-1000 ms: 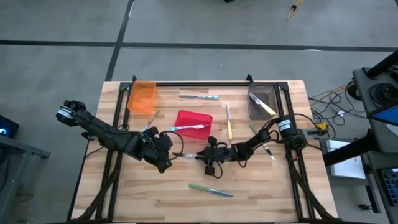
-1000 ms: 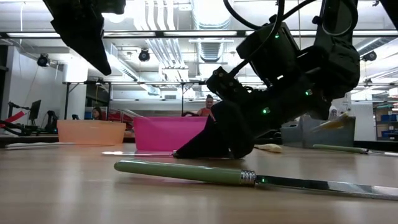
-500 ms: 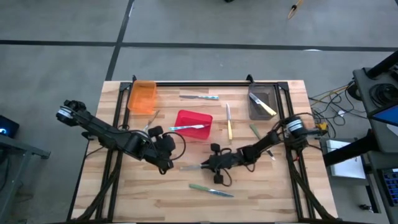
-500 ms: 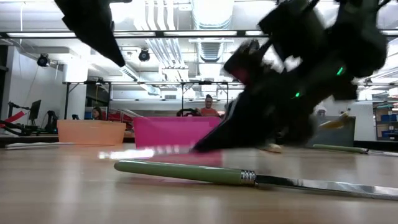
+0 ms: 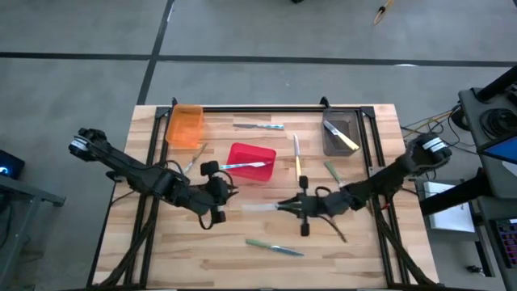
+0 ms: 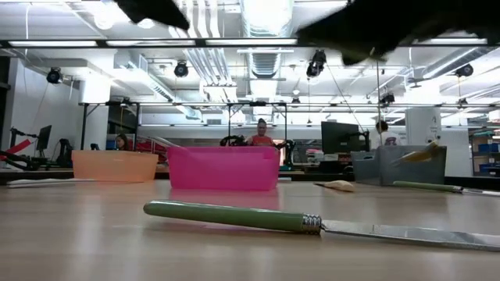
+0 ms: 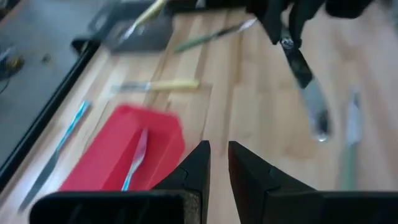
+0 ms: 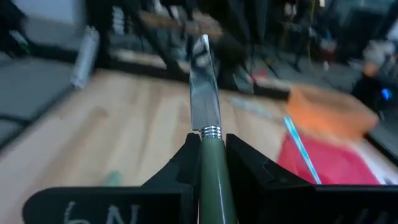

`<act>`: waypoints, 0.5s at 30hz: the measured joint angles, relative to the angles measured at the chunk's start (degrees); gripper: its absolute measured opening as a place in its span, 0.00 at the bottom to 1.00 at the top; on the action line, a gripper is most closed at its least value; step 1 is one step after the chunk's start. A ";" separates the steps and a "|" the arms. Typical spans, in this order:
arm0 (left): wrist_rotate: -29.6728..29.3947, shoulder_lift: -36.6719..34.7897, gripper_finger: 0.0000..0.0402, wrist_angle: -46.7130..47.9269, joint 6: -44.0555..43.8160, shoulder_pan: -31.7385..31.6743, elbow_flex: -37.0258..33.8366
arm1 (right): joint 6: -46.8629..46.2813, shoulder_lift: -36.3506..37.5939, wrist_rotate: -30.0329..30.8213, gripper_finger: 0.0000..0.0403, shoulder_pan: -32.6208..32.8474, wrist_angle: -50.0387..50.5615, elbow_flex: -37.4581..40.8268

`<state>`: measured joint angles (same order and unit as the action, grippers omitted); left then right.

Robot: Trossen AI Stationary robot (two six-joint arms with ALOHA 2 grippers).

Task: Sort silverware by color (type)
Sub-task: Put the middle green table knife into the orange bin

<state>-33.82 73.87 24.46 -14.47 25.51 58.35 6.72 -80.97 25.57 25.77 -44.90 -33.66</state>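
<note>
My right gripper [image 5: 284,207] hangs over the table's middle, shut on a green-handled knife [image 8: 210,165] whose blade [image 5: 258,208] points at the left arm. My left gripper [image 5: 224,194] hovers left of that blade, nothing between its near-touching fingers [image 7: 202,155]. Other silverware lies flat on the wood: a green knife [image 6: 234,216] at the front, a yellow-handled knife [image 5: 298,164], a green piece [image 5: 331,170] and a blue one [image 5: 258,125] at the back. One blue piece [image 5: 242,165] rests across the red bin [image 5: 257,153]. A yellow one [image 5: 346,140] lies in the grey bin [image 5: 333,129]. My right gripper pinches the knife's green handle between its two fingers, close to the metal collar [image 8: 211,149]. The fingers lie along the knife and come level from the table's right side. The blade [image 8: 202,81] sticks out ahead of them. The knife is about level and lifted clear of the table.
An orange bin [image 5: 185,125] stands at the far left, with a slim utensil [image 5: 195,155] lying beside it. Black frame rails [image 5: 266,107] run along the far edge and both sides. Bare wood lies at the front left.
My right gripper has risen from the tabletop and drawn back a little toward the table's right, levelling out as it went. The green-handled knife has come up with it, off the wood. My left gripper has lifted a little and tipped upward.
</note>
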 joint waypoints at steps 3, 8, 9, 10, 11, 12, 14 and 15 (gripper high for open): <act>2.64 -2.09 0.10 -7.83 5.67 0.05 -1.70 | 3.75 0.46 0.55 0.10 1.37 -7.08 1.06; 8.37 -4.79 0.10 -26.85 12.59 0.05 -8.40 | 11.34 -2.92 0.35 0.10 3.72 -22.50 1.91; 8.80 -4.87 0.10 -31.29 12.88 0.05 -10.20 | 12.68 -3.80 0.38 0.10 3.89 -25.51 1.91; 8.93 -4.88 0.10 -36.01 12.94 0.05 -11.91 | 14.08 -4.72 0.67 0.10 3.97 -28.50 1.77; 8.92 -4.62 0.10 -41.06 12.92 0.05 -13.71 | 15.52 -5.74 1.19 0.10 4.01 -31.20 1.43; 8.91 -4.14 0.10 -46.31 12.95 -0.02 -15.47 | 16.90 -6.97 1.46 0.10 3.99 -33.81 0.94; 8.91 -2.65 0.10 -56.09 13.70 -0.06 -18.50 | 19.79 -9.17 1.68 0.10 3.96 -38.03 -0.18; 8.91 -1.74 0.10 -60.30 14.06 -0.06 -19.82 | 21.18 -10.28 1.68 0.10 3.94 -39.61 -0.99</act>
<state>-24.91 72.13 -35.84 -0.41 25.45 38.53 27.90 -91.26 27.25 29.71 -84.51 -34.65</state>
